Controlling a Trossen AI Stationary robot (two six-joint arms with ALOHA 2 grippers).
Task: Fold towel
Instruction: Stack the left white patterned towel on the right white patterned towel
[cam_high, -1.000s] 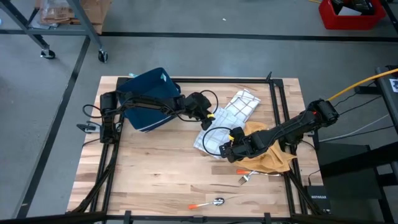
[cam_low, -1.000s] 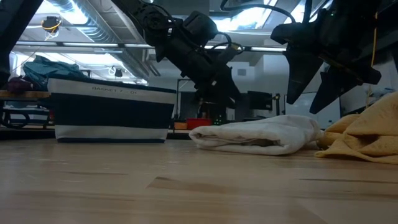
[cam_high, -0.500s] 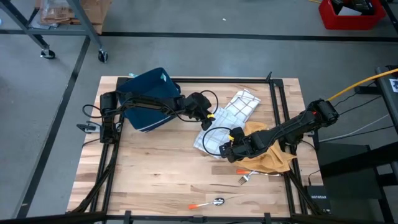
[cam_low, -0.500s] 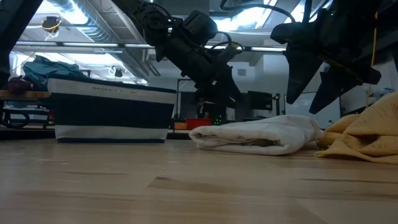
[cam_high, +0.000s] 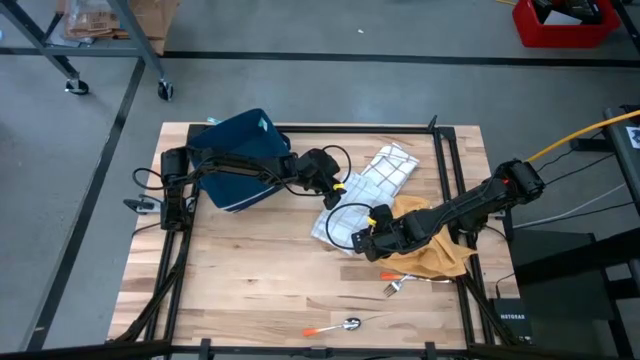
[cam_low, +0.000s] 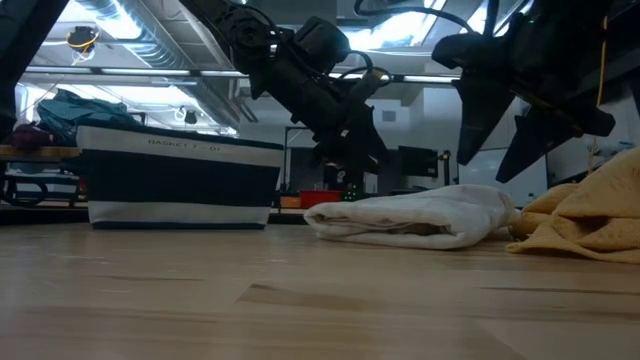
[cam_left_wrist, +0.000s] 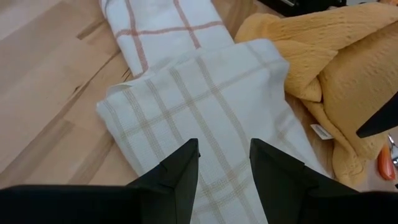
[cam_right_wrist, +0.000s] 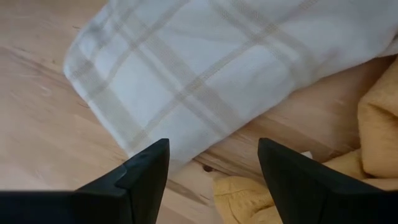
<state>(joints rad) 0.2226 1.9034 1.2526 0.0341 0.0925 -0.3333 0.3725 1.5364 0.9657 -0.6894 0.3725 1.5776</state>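
Note:
A white towel with pale beige checks (cam_high: 342, 220) lies folded in several layers on the wooden table (cam_high: 250, 270). It also shows in the low view as a flat bundle (cam_low: 420, 218). At its far end lies white cloth with reddish checks (cam_left_wrist: 161, 28); whether it is the same piece I cannot tell. My left gripper (cam_left_wrist: 224, 163) stands open above the towel's far-left part (cam_left_wrist: 205, 106), slanting down. My right gripper (cam_right_wrist: 212, 167) hangs open above the towel's near corner (cam_right_wrist: 130, 134), fingers pointing down (cam_low: 503, 150). Neither touches the cloth.
A crumpled yellow cloth (cam_high: 438, 248) lies against the towel's right side. A dark blue basket (cam_high: 240, 165) stands at the far left. A fork (cam_high: 392, 288) and an orange-handled spoon (cam_high: 340, 324) lie near the front edge. Bare wood shows at the near left.

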